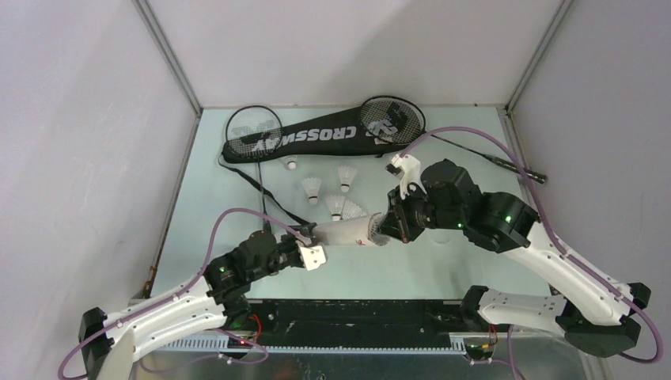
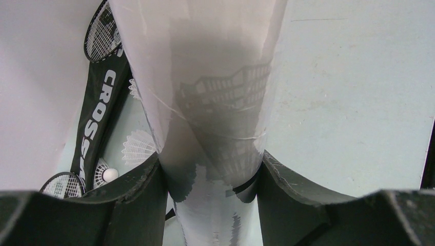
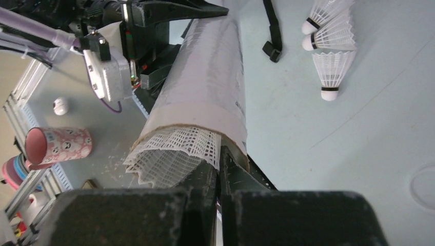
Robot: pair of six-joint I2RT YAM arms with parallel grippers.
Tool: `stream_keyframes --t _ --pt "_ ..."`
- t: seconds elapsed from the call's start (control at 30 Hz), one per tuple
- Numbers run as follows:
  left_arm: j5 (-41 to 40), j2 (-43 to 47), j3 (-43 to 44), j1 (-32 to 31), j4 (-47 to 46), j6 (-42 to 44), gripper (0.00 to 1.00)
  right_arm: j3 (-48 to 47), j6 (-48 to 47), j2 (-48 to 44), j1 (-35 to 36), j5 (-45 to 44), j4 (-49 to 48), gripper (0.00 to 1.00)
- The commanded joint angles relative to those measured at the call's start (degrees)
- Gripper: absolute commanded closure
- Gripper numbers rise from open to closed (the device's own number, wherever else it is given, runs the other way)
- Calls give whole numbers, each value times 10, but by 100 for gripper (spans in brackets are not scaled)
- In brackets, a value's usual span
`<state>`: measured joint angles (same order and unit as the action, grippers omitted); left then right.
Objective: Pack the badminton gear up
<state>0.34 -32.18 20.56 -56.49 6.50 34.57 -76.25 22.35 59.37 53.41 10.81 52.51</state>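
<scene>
The long white tube (image 1: 340, 232) hangs tilted, its right end higher, over the table's near middle. My left gripper (image 1: 311, 244) is shut around its left end, a finger on each side of the tube (image 2: 215, 77). At the tube's open right end (image 3: 210, 77), my right gripper (image 3: 219, 164) is shut on the skirt edge of a shuttlecock (image 3: 169, 154) that sticks out of the mouth. Stacked skirts show faintly through the tube wall. Several loose shuttlecocks (image 1: 313, 188) lie behind the tube. The black CROSSWAY bag (image 1: 308, 138) lies at the back with two racket heads (image 1: 253, 127) (image 1: 392, 119) by it.
The bag's black strap (image 1: 265, 194) trails toward the left arm. One racket's shaft and handle (image 1: 506, 165) reach toward the right wall. A pink patterned cup (image 3: 56, 143) and a small white ball (image 3: 60, 106) lie beyond the table's near edge.
</scene>
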Motion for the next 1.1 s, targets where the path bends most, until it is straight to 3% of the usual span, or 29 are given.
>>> stream_keyframes --t 0.0,0.27,0.37,0.57,0.63,0.67,0.73,0.93,1.07 --pt "17 7 7 -2 -46 5 100 -28 10 15 32 -98 -13 100" --pt "24 8 5 -2 -53 2 100 -29 3 55 92 -167 -46 100" --pt "23 18 3 -2 -54 0 100 -33 -5 62 96 -157 -49 91" --pt "16 43 -5 -2 -57 -5 100 -59 -27 15 100 -177 -35 57" --pt "8 47 -3 -2 -52 -10 100 -64 -36 -19 99 -190 -40 41" --pt "2 48 -2 -2 -49 -14 100 -65 -41 -30 100 -189 -49 27" --pt "-18 48 0 -2 -48 -20 100 -64 -52 -64 99 -180 -64 13" --pt "-48 52 4 -2 -58 -29 100 -20 -80 -142 83 -172 -137 1" --pt "-76 69 3 -2 -78 -34 100 13 -77 -141 -3 -145 -176 1"
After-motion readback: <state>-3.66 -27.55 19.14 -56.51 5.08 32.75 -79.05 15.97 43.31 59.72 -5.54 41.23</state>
